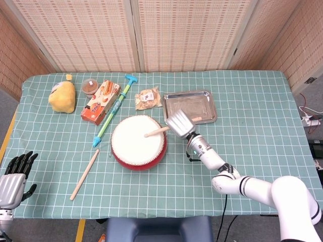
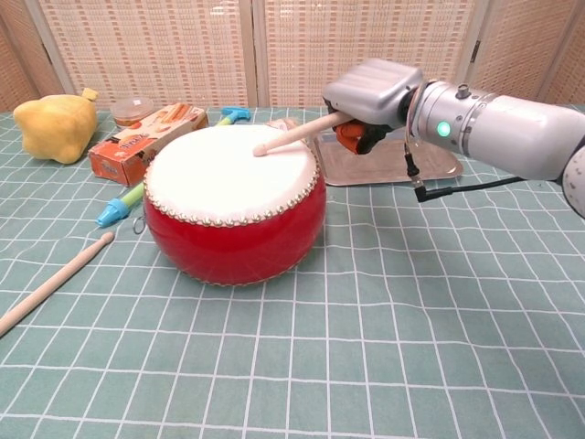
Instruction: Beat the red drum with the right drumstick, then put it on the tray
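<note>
Gripping the right drumstick (image 2: 291, 136) near its butt end, with the right hand (image 2: 370, 94) held just past the right rim of the red drum (image 2: 234, 206) and the stick angled down to the left so that its tip (image 1: 147, 135) met or nearly met the white drumhead; actual contact could not be confirmed from either view. Judged as the beating step in hand, at or close to the bottom of a stroke, with the placing step not yet begun. Located behind and to the right of the drum: the metal tray (image 1: 206, 109), near the hand and apparently bare, though partly hidden by the hand in the chest view. Parked at the near left corner of the bench (image 1: 262, 101), well apart from all objects: the left hand (image 1: 13, 174), holding nothing, fingers apart. Left lying on the cloth to the left of the drum, untouched and not part of this task: a second drumstick (image 1: 85, 174). Required next, as a judgement only: lifting the tip clear of the skin, swinging the stick rightward and back over the tray, lowering it flat inside the rim, then loosening the fingers. Noted risk: a long stick overhanging the tray edge and rolling off.
</note>
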Available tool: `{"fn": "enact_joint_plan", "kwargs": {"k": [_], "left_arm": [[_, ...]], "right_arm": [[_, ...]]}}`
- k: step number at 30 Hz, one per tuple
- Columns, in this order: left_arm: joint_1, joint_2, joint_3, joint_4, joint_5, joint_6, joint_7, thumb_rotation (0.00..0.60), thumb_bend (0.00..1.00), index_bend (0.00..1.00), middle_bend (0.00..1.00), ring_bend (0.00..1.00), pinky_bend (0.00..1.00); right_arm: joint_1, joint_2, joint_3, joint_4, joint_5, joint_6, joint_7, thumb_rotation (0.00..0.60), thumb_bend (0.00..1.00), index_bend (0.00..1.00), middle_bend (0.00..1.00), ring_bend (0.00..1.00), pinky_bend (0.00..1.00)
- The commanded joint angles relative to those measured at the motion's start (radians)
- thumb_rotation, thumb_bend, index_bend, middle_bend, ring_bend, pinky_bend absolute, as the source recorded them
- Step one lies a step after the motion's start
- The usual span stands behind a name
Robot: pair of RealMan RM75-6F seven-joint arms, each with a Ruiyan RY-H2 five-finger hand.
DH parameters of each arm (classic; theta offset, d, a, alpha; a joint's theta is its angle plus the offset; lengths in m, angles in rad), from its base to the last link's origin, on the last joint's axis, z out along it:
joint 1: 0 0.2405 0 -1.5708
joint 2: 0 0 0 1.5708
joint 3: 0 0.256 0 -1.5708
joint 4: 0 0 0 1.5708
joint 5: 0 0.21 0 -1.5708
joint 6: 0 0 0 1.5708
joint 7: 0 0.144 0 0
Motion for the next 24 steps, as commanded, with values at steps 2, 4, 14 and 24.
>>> {"fn": "enact_joint_plan", "kwargs": {"k": [2, 4, 14, 24], "left_arm": [[0.000, 0.000, 0.000, 0.002, 0.000, 0.000, -0.002, 0.600, 0.25, 0.00, 0.00, 0.00, 0.00], [0.001, 0.000, -0.001, 0.003, 0.001, 0.003, -0.005, 0.600, 0.25, 0.00, 0.00, 0.00, 0.00], [-0.001, -0.001, -0.002, 0.004, 0.008, 0.008, -0.008, 0.600, 0.26, 0.00, 0.00, 0.00, 0.00], [0.001, -0.003, -0.001, 0.003, 0.007, 0.009, -0.008, 0.600, 0.25, 0.00, 0.00, 0.00, 0.00]], "right_arm": [[-0.011, -0.006, 0.065, -0.030, -0.028, 0.098, 0.134, 0.600, 0.61, 1.00, 0.97, 1.00, 1.00], [-0.021, -0.005, 0.100, -0.045, -0.043, 0.145, 0.216, 0.600, 0.61, 1.00, 0.97, 1.00, 1.00], [-0.019, 0.020, 0.050, -0.055, -0.030, 0.059, 0.164, 0.600, 0.61, 1.00, 0.97, 1.00, 1.00], [-0.007, -0.012, 0.018, -0.011, -0.018, 0.033, 0.054, 0.600, 0.61, 1.00, 0.97, 1.00, 1.00]]}}
